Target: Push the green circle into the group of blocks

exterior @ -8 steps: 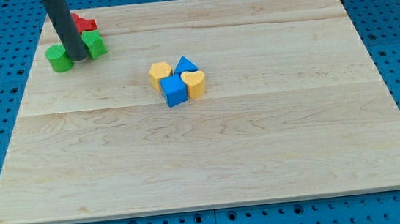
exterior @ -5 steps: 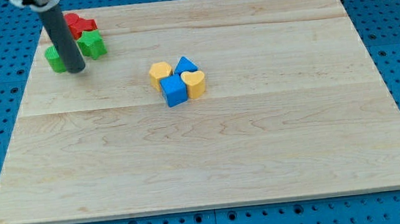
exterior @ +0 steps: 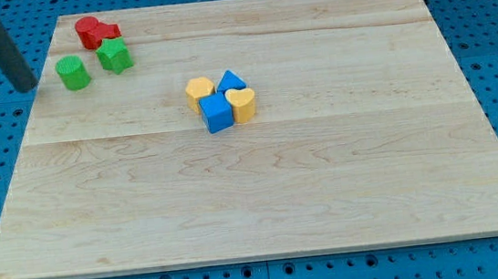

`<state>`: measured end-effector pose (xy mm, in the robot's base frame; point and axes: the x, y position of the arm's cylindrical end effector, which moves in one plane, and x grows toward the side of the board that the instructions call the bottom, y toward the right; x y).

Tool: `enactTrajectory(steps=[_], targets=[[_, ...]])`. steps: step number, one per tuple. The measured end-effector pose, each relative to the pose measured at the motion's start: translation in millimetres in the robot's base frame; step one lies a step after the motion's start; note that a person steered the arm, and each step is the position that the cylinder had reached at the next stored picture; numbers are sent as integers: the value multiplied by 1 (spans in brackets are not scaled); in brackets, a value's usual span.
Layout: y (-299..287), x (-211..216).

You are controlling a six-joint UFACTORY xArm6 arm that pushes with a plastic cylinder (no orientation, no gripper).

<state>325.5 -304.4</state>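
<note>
The green circle (exterior: 72, 73) sits near the board's top left corner. My tip (exterior: 28, 87) is at the board's left edge, a short way to the left of the green circle and apart from it. The group sits near the board's middle: a yellow hexagon-like block (exterior: 199, 92), a blue triangle (exterior: 231, 81), a blue cube (exterior: 216, 112) and a yellow heart (exterior: 242, 104), all touching. It lies to the right of and below the green circle.
A green star-like block (exterior: 114, 55) sits just right of the green circle. Two red blocks (exterior: 88, 31) (exterior: 108, 30) lie at the top left, above the green ones. The wooden board (exterior: 327, 187) lies on a blue pegboard.
My tip has moved left, from between the two green blocks, across the green circle's near side, to the board's left edge. The blocks have barely shifted.
</note>
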Motion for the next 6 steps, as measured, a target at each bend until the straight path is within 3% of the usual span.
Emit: enactTrajectory(steps=[6], targets=[[185,0]])
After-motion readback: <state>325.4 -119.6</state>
